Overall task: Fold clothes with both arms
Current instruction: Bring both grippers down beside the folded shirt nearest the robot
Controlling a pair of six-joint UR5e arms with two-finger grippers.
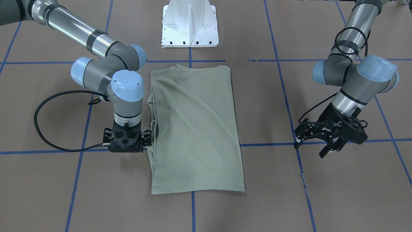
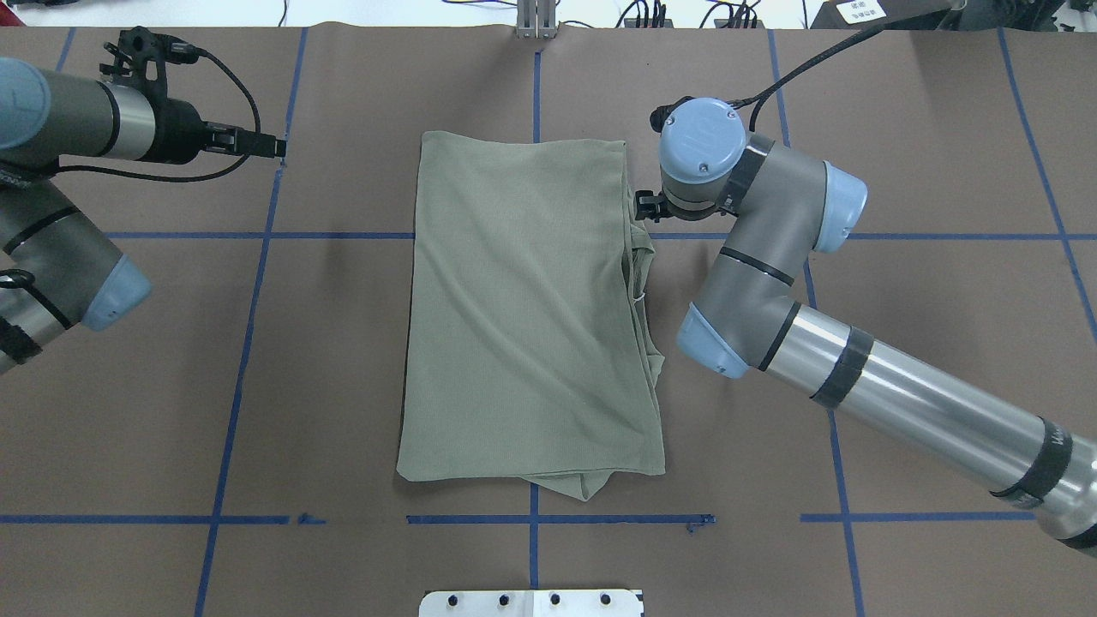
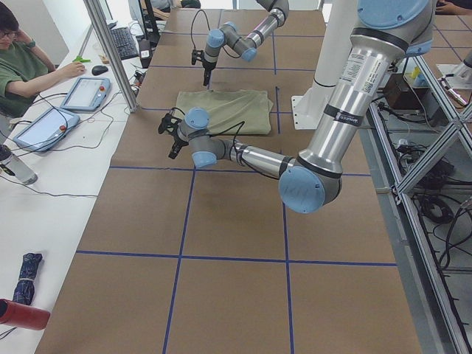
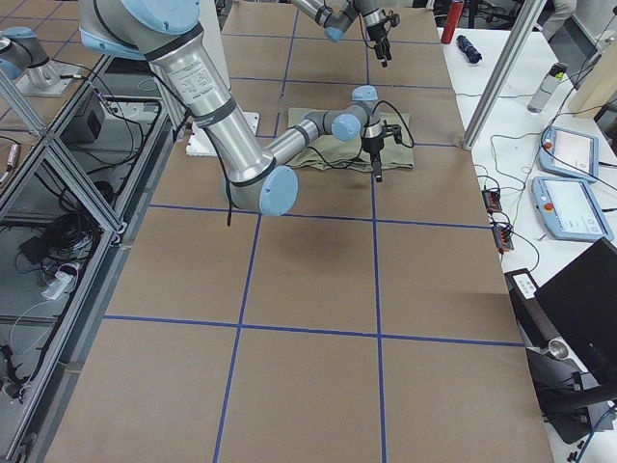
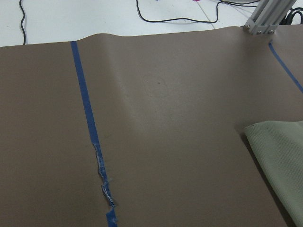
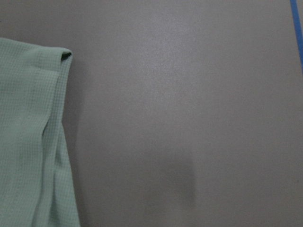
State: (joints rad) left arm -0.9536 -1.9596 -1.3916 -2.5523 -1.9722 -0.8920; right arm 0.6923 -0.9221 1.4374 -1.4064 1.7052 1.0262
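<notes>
The sage-green shirt (image 1: 196, 129) lies flat on the brown table, folded into a tall rectangle with loose layers along one long side; it also shows in the overhead view (image 2: 523, 317). My right gripper (image 1: 126, 146) points straight down at the table just beside that layered edge. Its fingers are open. The right wrist view shows a shirt corner (image 6: 28, 132) and bare table. My left gripper (image 1: 311, 147) hangs open and empty, well clear of the shirt's other side (image 2: 278, 147). The left wrist view catches a shirt corner (image 5: 279, 161).
The white pedestal base (image 1: 190, 25) stands at the robot's side of the table. Blue tape lines (image 1: 273, 144) cross the brown cover. In the left side view an operator (image 3: 18, 66) sits by tablets (image 3: 81, 92) and an aluminium post (image 3: 110, 51).
</notes>
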